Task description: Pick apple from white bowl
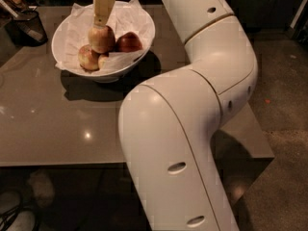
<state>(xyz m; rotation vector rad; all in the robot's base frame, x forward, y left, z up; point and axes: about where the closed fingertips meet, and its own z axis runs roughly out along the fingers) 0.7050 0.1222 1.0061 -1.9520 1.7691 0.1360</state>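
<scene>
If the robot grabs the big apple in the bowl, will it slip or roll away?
The apple looks round and smooth, so it could slip or roll if nudged. It leans on smaller fruit in the white bowl, so those may shift when it lifts. The end effector sits right on top of it.

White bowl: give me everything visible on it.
The white bowl is wide, shallow and glossy, lined with crinkled white paper that sticks up past the rim. It stands upright on the grey-brown table, near the far left. Inside lie the apple, a deep red apple and smaller apples. The gripper reaches down onto the apple.
</scene>
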